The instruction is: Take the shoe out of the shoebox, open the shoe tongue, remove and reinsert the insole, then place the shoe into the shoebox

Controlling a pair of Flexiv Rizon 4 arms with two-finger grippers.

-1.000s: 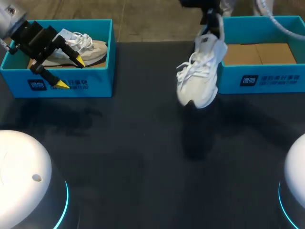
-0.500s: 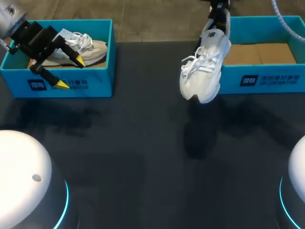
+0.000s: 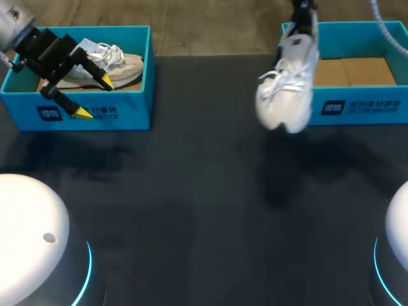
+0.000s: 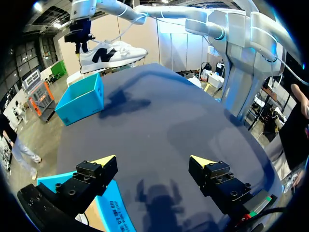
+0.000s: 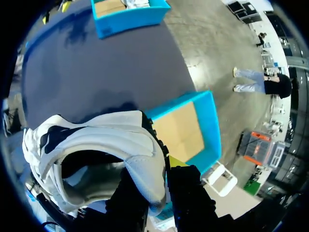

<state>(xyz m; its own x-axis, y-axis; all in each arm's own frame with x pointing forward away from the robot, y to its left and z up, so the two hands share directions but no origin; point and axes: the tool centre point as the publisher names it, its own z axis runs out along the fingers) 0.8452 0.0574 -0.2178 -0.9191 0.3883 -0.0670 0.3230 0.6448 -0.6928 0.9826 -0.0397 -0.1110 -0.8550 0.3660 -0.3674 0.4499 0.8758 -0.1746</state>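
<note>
A white shoe (image 3: 285,95) is held about level in the air at the left wall of the right blue shoebox (image 3: 357,105). My right gripper (image 3: 302,25) is shut on its heel. In the right wrist view the heel collar (image 5: 137,145) sits pinched in the right gripper (image 5: 163,170), with the cardboard floor of the right shoebox (image 5: 186,130) below. My left gripper (image 3: 95,97) stands open over the front wall of the left shoebox (image 3: 137,111), which holds a second pale shoe (image 3: 121,64). The left gripper (image 4: 153,161) holds nothing, and the held shoe (image 4: 113,52) shows far ahead of it.
Dark table (image 3: 191,210) lies between the two boxes. Two white round robot bases (image 3: 32,242) stand at the near corners. The right shoebox (image 4: 82,99) sits at the far table edge in the left wrist view.
My right arm has carried the held shoe to the right and farther back, up to the right shoebox's left wall. The left arm has not moved.
</note>
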